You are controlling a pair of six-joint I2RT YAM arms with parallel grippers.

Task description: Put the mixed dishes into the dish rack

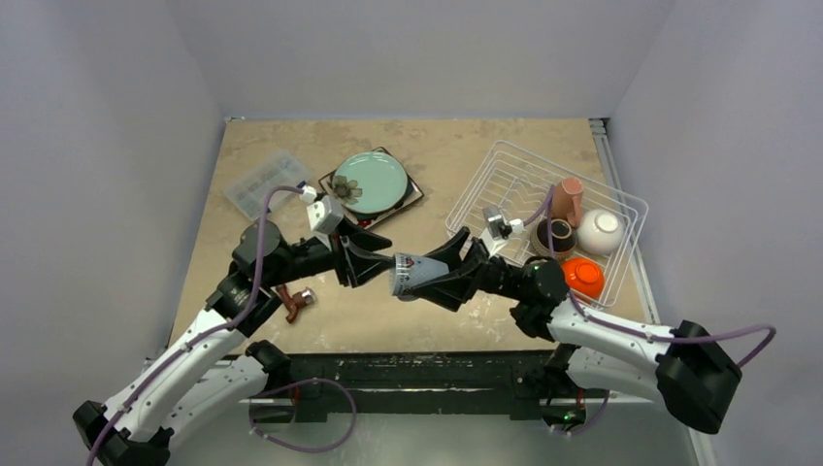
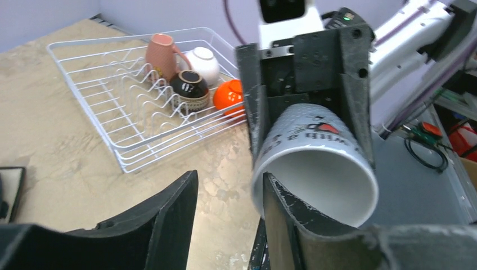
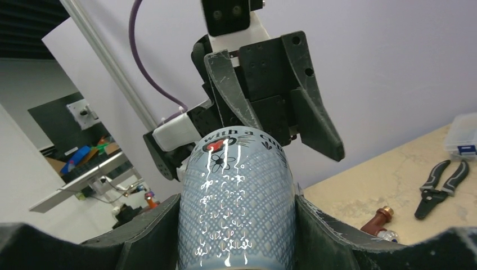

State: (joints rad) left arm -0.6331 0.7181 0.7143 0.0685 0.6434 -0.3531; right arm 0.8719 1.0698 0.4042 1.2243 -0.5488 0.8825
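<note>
The pale blue mug hangs sideways above the table between both arms. My right gripper is shut on its patterned body, one finger pressed on each side. My left gripper is open at the mug's mouth: one finger sits inside the rim, the other stands clear of the wall. The dish rack at the right holds a pink mug, a white bowl, a dark brown bowl and an orange bowl. The teal plate lies on the square plate.
A clear compartment box sits at the back left. Black-handled pliers and a brown copper-tipped piece lie on the table beside the left arm. The rack's left half, with its upright tines, holds nothing.
</note>
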